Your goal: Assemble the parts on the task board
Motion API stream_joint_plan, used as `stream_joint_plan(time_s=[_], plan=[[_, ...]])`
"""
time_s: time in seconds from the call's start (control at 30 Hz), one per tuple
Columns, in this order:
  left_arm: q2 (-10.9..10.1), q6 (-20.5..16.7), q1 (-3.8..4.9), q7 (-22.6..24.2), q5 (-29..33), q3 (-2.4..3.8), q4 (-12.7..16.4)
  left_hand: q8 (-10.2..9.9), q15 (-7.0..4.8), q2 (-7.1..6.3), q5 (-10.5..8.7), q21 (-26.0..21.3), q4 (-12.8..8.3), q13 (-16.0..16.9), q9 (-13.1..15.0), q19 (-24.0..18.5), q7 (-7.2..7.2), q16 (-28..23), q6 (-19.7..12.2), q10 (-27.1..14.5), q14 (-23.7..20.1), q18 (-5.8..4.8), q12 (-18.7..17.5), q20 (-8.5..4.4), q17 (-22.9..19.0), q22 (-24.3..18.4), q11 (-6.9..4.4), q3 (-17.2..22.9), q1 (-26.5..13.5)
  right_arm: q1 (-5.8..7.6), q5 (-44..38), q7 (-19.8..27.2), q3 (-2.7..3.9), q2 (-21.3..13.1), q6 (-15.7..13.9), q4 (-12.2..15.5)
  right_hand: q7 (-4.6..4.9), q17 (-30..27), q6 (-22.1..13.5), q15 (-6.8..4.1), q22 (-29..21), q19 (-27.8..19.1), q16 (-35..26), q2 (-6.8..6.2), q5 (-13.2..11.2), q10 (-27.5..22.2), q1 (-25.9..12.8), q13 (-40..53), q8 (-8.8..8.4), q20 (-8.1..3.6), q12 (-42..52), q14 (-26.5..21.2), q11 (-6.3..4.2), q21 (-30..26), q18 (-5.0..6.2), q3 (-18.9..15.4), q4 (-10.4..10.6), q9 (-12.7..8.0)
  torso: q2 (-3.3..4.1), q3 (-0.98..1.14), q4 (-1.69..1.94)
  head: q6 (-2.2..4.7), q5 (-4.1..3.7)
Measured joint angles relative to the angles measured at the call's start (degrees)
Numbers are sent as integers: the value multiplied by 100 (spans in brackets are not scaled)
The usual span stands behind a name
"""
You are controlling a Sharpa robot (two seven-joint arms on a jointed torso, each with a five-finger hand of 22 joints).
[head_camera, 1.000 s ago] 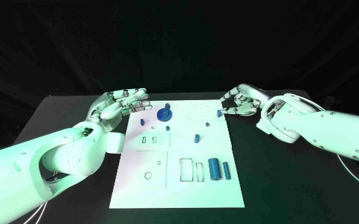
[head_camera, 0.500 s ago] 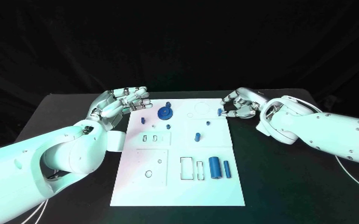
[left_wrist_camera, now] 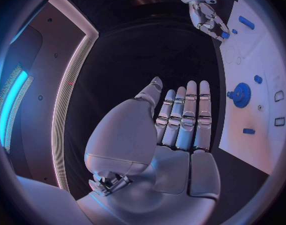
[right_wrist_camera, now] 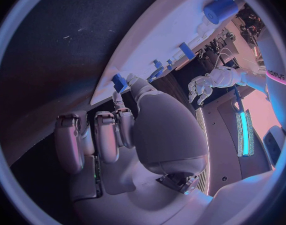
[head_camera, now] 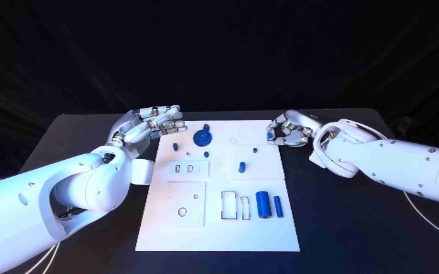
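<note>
1. The table [head_camera: 366,223] is black and carries the white board [head_camera: 217,223] between the two arms.
2. The board lies flat with its cut-outs up, likely so that pieces can be dropped straight in.
3. The left hand [head_camera: 153,123] hovers just beside the board's far left corner. Its fingers are straight, side by side, and hold nothing, so it looks to be waiting.
4. The right hand [head_camera: 289,130] sits at the board's far right edge, fingers curled in. A small blue piece [right_wrist_camera: 119,82] is at its fingertips, right on the board's rim; whether it is pinched or only touched I cannot tell.
5. The blue gear [head_camera: 201,137] stands on the board between the hands, nearer the left one.
6. The blue cylinder [head_camera: 262,205] and a thin blue bar [head_camera: 277,206] lie well short of the right hand, beside the oblong slots they probably belong in.
</note>
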Motion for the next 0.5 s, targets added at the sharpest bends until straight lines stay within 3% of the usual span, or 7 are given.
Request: stream_joint_plan(time_s=[0.5], plan=[[-12, 1, 0, -4, 0, 0, 4, 0, 0, 0, 0, 0, 0, 0, 0, 0, 0, 0, 0, 0, 0, 0, 0, 0, 0, 1, 0, 0, 0, -5, 4, -18, 1, 31, 0, -58, -28, -1, 232, 0, -1, 0, 46, 97, 23, 19, 33, 0, 89, 0, 124, 0, -20, 88, 0, 80, -32, 29, -3, -3, -1, -19, 10]])
